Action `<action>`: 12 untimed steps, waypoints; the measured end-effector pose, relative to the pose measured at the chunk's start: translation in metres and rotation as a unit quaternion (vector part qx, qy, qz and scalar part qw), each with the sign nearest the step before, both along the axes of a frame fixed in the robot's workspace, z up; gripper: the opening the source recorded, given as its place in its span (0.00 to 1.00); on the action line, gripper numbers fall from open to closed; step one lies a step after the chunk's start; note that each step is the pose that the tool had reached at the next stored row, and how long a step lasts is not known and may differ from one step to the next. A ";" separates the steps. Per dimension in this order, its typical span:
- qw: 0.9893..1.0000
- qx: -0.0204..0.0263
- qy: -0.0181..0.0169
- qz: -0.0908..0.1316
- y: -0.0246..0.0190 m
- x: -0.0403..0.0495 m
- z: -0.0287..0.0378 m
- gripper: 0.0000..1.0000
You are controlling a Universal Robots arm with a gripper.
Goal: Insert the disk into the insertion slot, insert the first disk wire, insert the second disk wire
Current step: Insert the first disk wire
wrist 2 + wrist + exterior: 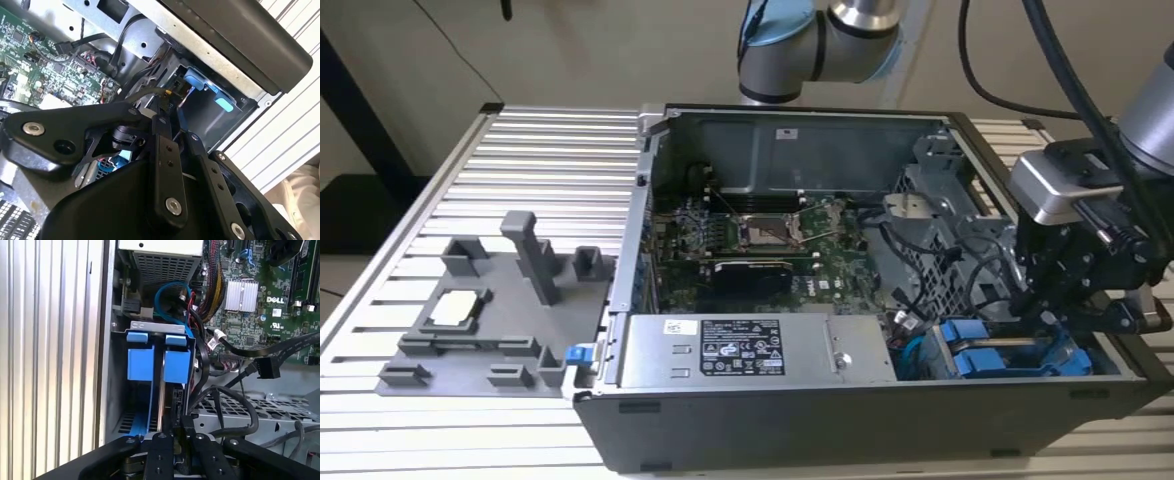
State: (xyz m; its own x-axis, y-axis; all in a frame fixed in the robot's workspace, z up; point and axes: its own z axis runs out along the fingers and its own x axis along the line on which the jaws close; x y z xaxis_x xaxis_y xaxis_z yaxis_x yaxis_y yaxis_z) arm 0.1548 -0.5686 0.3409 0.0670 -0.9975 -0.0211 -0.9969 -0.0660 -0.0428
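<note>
1. PC case (854, 430) lies open on the slatted table (547, 150). The drive cage is in the case's near corner, on the exterior view's right.
2. Disk (177, 366) is seated down in the insertion slot (116, 390), blue tab up. It's just beside a second blue carrier (140, 362), on the motherboard (280, 285) side.
3. Gripper (179, 426) hangs just above the disk. Fingers (162, 145) are nearly closed, pinching the plug end of a black disk wire (145, 91).
4. Another black connector (267, 369) lies loose near the cage, clear of the disk.
</note>
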 end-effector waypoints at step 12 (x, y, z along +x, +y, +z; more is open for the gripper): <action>1.000 0.003 -0.001 -0.008 0.0032 0.0000 -0.0034 0.19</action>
State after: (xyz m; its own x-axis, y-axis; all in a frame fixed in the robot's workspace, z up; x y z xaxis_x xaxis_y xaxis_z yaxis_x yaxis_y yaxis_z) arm 0.1548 -0.5654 0.3375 0.0518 -0.9983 -0.0263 -0.9977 -0.0506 -0.0442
